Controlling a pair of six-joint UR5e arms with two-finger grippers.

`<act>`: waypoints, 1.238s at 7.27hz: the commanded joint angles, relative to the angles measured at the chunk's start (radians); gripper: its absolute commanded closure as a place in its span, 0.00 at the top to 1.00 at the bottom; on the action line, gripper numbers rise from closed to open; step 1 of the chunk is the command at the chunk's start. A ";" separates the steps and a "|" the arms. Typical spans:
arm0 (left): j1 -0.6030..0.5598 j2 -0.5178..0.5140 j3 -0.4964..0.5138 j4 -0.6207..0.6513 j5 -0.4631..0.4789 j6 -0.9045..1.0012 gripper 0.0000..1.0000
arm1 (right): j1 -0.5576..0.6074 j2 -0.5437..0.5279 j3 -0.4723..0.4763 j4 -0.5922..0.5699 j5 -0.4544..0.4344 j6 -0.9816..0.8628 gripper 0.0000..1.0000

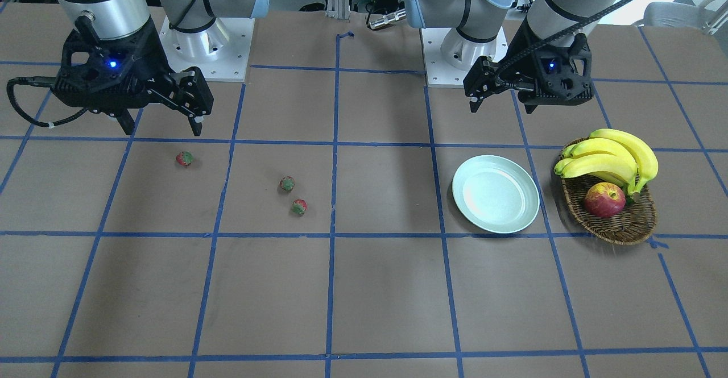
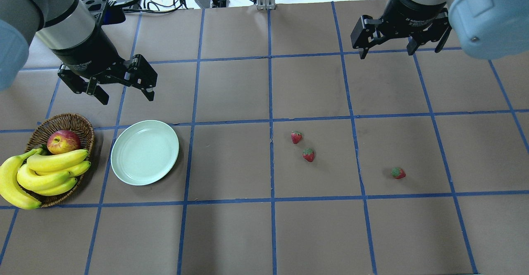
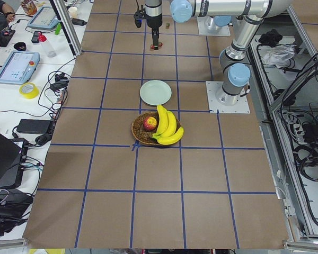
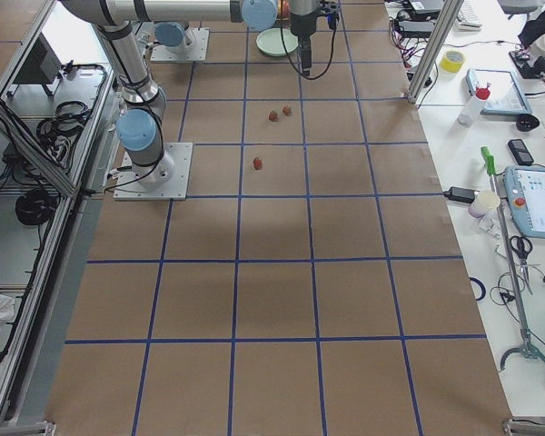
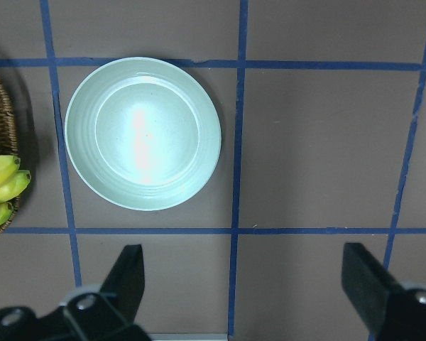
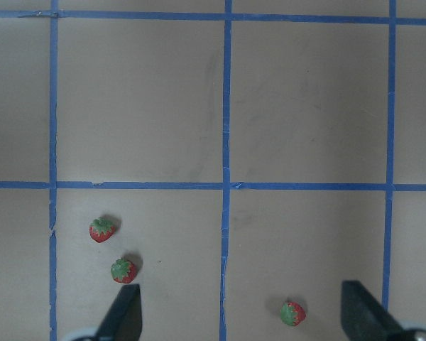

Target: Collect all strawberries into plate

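Observation:
Three strawberries lie on the brown table: two close together [image 2: 296, 137] [image 2: 308, 155] near the middle, and one [image 2: 398, 173] further to the right. They also show in the front view [image 1: 287, 183] [image 1: 299, 207] [image 1: 184, 158] and the right wrist view [image 6: 102, 229] [image 6: 123, 270] [image 6: 292, 312]. The mint-green plate [image 2: 144, 152] stands empty at the left, and shows in the left wrist view [image 5: 143, 133]. My left gripper [image 2: 127, 97] is open and empty, above and behind the plate. My right gripper [image 2: 388, 53] is open and empty, well behind the strawberries.
A brown wicker basket [image 2: 62, 122] with a bunch of bananas [image 2: 45, 171] and a red-yellow apple [image 2: 63, 141] stands just left of the plate. Blue tape lines divide the table into squares. Both arm bases [image 1: 205, 48] are at the robot's side.

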 commanded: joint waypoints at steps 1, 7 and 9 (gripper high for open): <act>0.000 0.000 0.001 -0.002 -0.001 0.000 1.00 | 0.000 0.000 0.002 0.000 0.000 0.000 1.00; 0.000 0.000 0.000 -0.002 0.000 0.000 1.00 | -0.005 0.035 -0.021 0.009 0.010 -0.002 1.00; 0.000 0.000 0.000 -0.004 0.000 0.000 1.00 | 0.002 0.048 -0.020 0.035 0.021 0.000 1.00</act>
